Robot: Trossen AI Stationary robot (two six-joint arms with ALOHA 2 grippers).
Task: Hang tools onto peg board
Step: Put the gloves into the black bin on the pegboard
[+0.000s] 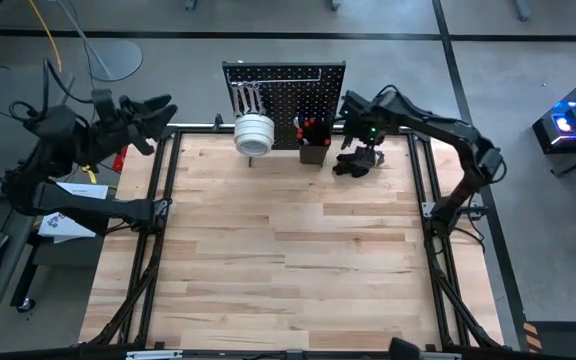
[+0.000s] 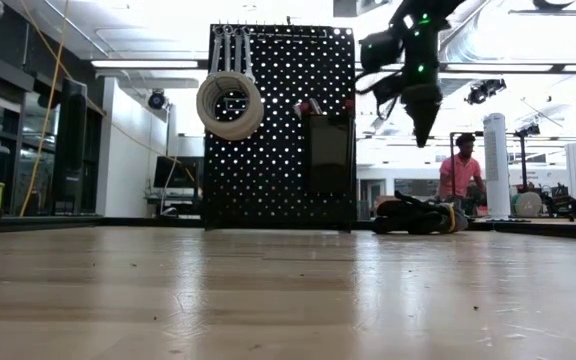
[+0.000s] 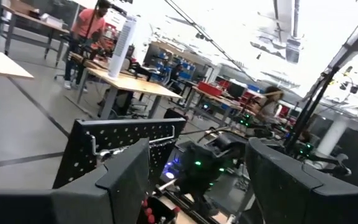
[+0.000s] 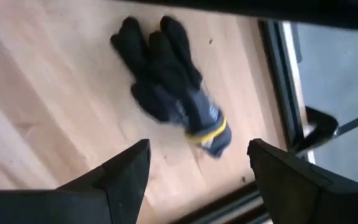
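Peg board (image 1: 286, 100) stands upright at the far edge of the wooden table (image 1: 288, 260), already loaded: silver wrenches (image 1: 247, 98) on hooks at its top, white tape rolls (image 1: 254, 133) hung below them, and a small black bin (image 1: 314, 148) with red-handled screwdrivers (image 1: 311, 126) standing in it (handles up, likely so they can be grabbed). Hanging work looks mostly done.

1 loose item left: a pair of dark work gloves (image 4: 166, 78) with a yellow cuff band, lying flat on the table just beside the peg board, on the bin side.

Right gripper (image 4: 197, 168) hangs above the gloves, pointing down, jaws spread wide and empty, probably lined up to drop onto them. In the low view it is well clear of the table (image 2: 420, 110).

Left gripper (image 3: 197, 180) is off the table past the board's wrench side, raised, jaws wide apart, nothing held, apparently waiting.

A person in a red shirt (image 2: 460, 172) stands in the room behind the board.
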